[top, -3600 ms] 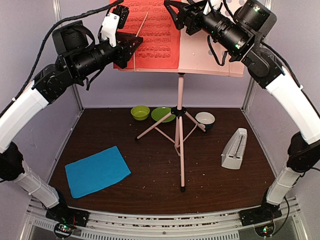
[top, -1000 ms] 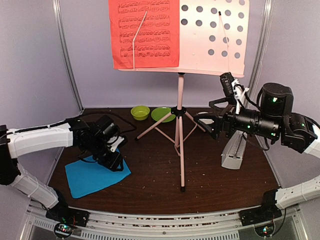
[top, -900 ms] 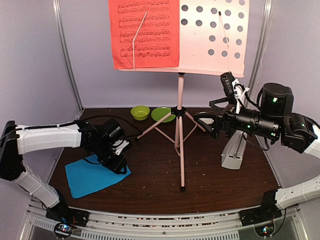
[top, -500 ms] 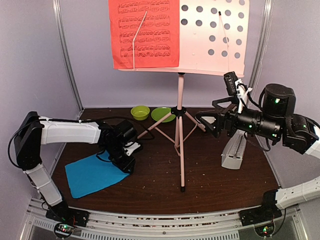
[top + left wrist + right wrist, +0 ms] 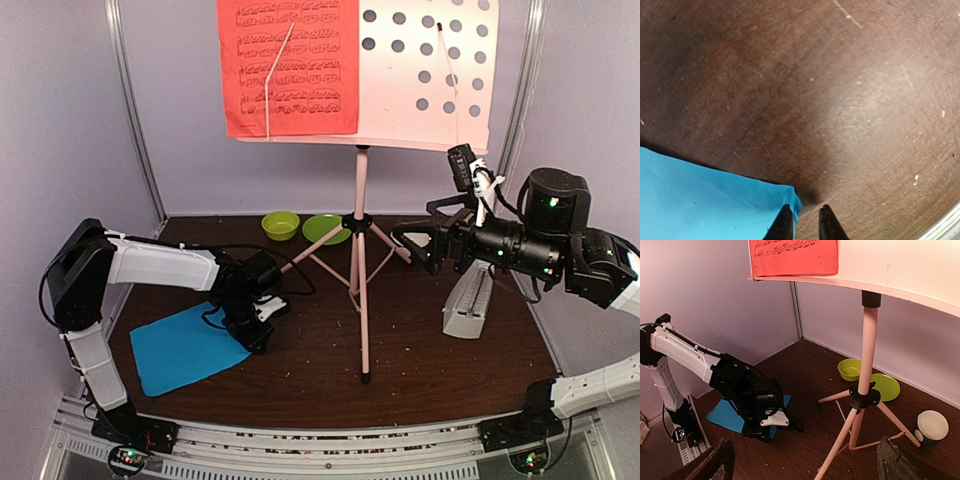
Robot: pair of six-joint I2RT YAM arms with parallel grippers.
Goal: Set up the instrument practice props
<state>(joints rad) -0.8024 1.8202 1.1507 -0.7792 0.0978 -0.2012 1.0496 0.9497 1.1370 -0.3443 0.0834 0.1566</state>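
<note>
1. Left gripper [image 5: 804, 221]: I see a slim gap between the jaws, tips at the corner of the cyan page [image 5: 700, 195], which lies flat on the table [image 5: 850, 100].
2. Right gripper [image 5: 805, 465]: spread wide, empty, in mid-air.
3. Metronome [image 5: 468, 300]: upright, right of the music stand [image 5: 420, 80], which holds the red page [image 5: 290, 65].

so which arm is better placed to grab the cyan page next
Left. The left claw sits low on the table with its fingertips narrowly apart at the corner of the cyan page. The right claw hangs wide open in the air beside the music stand, well away from that page.
</note>
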